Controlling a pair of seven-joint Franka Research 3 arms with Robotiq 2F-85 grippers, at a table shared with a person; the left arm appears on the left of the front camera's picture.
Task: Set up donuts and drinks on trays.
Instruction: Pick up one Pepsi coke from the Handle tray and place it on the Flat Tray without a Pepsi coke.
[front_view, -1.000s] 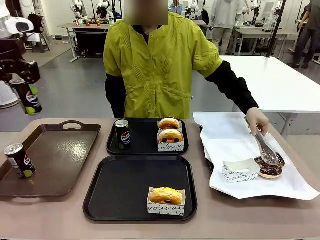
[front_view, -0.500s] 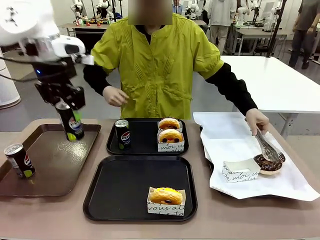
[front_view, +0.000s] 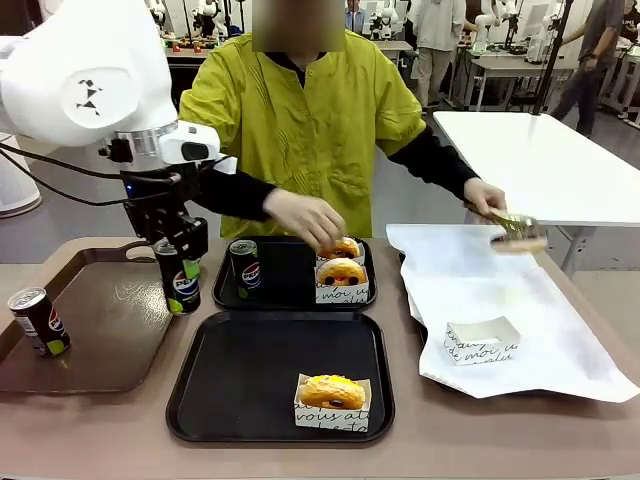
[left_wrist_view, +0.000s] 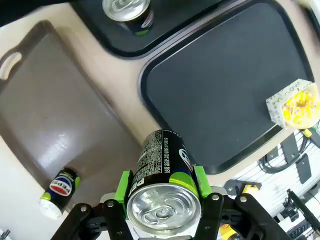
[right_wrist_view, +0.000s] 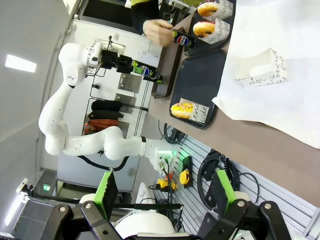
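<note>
left gripper clamped on upright pepsi can, over right rim of brown tray, front black tray with one boxed donut, right gripper jaws apart, empty

Three cans, three boxed donuts, two black trays, one brown tray
</note>
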